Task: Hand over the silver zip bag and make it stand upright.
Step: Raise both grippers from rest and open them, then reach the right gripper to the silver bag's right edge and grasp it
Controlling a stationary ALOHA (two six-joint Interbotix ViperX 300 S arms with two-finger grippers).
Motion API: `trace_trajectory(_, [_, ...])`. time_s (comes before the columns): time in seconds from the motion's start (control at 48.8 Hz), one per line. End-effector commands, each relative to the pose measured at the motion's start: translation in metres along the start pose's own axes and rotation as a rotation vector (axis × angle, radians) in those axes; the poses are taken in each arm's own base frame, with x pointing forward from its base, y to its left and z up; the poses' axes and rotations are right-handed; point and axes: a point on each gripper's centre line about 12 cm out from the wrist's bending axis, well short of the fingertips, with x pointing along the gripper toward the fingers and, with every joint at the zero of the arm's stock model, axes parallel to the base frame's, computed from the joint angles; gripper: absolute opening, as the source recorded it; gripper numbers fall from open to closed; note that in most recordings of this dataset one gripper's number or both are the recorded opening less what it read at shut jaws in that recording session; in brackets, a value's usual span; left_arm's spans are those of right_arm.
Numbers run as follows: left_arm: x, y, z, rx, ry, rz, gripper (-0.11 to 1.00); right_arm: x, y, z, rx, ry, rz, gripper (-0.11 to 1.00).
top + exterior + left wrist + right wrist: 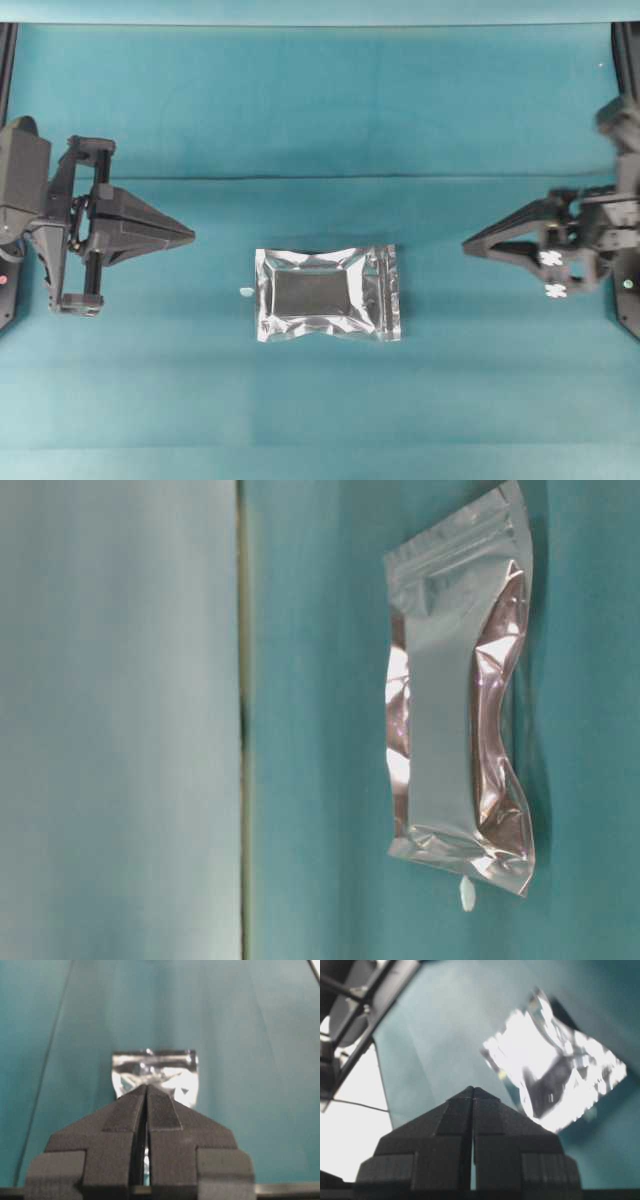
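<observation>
Silver zip bag (327,294), just the one, lies flat on the teal table cloth (320,110) a little below the middle of the overhead view, long side running left to right, with its darker grey centre panel facing up and crinkled shiny borders all round. A strip across the pouch near its right short end looks like the zip. In the table-level view the same bag (460,720) shows on the right side of the frame, stretched top to bottom, its foil catching bright glints. One tiny white scrap (246,291) sits just beside the bag's left edge in the overhead view, apart from it; it turns up again at the bag's lower end in the table-level view (467,894). Two arms are in the room, one at each side of the overhead frame, both well apart from the bag and touching nothing. The left gripper (190,237) points toward the bag from the left with its jaws pressed together into a single tip; its wrist view shows the two black fingers (127,1120) meeting along a thin seam, the bag (170,1072) beyond them. The right gripper (466,244) points in from the right, likewise pressed together and empty, and its wrist view has the bag (555,1077) glaring white in the upper right.
</observation>
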Motion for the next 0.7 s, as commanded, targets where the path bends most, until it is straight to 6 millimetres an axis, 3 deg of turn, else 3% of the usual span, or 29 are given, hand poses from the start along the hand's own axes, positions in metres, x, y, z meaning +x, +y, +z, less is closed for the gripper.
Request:
trace_trajectory(0.0, [0.000,-0.001,0.013,0.004,-0.031,-0.005,-0.06,0.010,-0.001,-0.002,0.056,0.026,-0.031,0.03])
trace_trajectory(0.185, [-0.001,-0.001,0.014,0.004,-0.032,-0.005,-0.06,0.032,-0.017,-0.012,0.119,0.059,-0.111,0.09])
trace_trajectory(0.267, [-0.001,-0.002,0.014,0.005,-0.032,-0.007,-0.06,0.042,-0.023,-0.014,0.160,0.046,-0.128,0.18])
trace_trajectory(0.369, [-0.001,-0.003,0.013,0.006,-0.028,-0.010,-0.06,0.052,-0.031,-0.015,0.266,0.030,-0.159,0.41])
trace_trajectory(0.533, [-0.001,-0.004,0.011,0.005,-0.008,-0.013,-0.06,0.066,-0.041,-0.022,0.339,0.044,-0.215,0.87])
trace_trajectory(0.615, [-0.001,-0.004,0.010,0.005,0.002,-0.013,-0.06,0.073,-0.045,-0.025,0.345,0.055,-0.240,0.99])
trace_trajectory(0.677, [-0.001,-0.004,0.010,0.005,0.003,-0.013,-0.06,0.077,-0.049,-0.026,0.349,0.060,-0.258,1.00])
